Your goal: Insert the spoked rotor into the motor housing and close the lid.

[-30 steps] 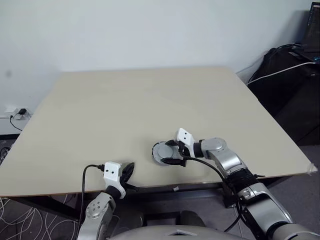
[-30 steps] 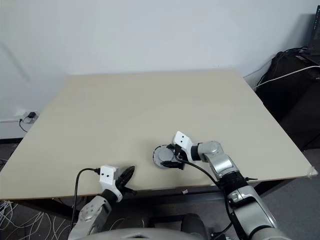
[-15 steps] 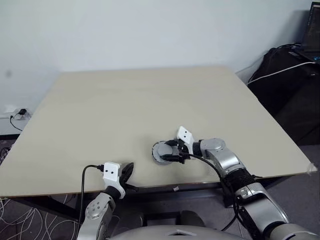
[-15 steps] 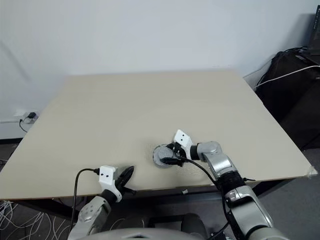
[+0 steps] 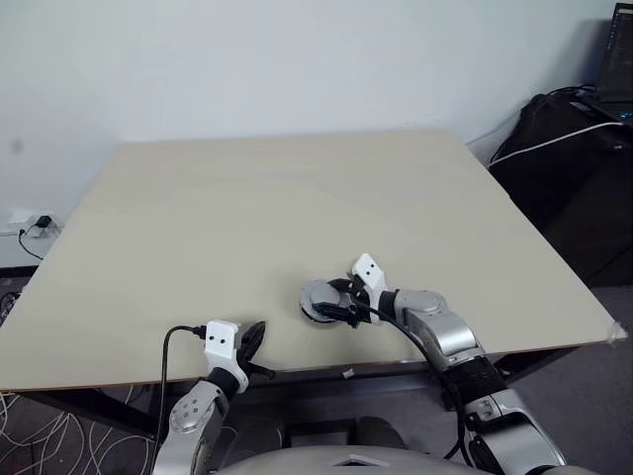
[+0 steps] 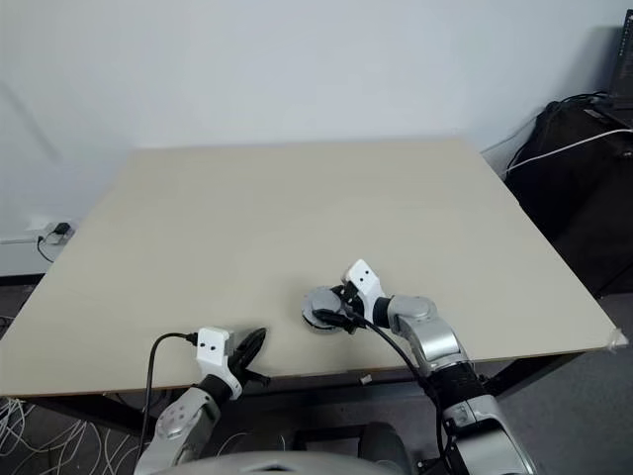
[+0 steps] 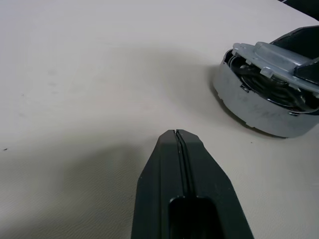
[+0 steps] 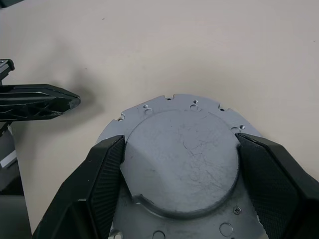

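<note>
Our right gripper (image 8: pixel 182 186) pinches the lid (image 8: pixel 182 167) by its raised centre over the motor housing (image 7: pixel 266 117): rigid, slick metal, likely weighty. Our left gripper (image 7: pixel 177 133) rests pressed together.

Right pincer (image 5: pixel 331 309) around the silver lid (image 5: pixel 318 298) near the table (image 5: pixel 277 208) front edge.

You are looking at a beige counter (image 5: pixel 247 198) standing against a plain white wall (image 5: pixel 297 59). A wall socket (image 5: pixel 25 220) is sitting low at left; a dark bag (image 5: pixel 574 168) with a white cable (image 5: pixel 554 143) is resting at right.
</note>
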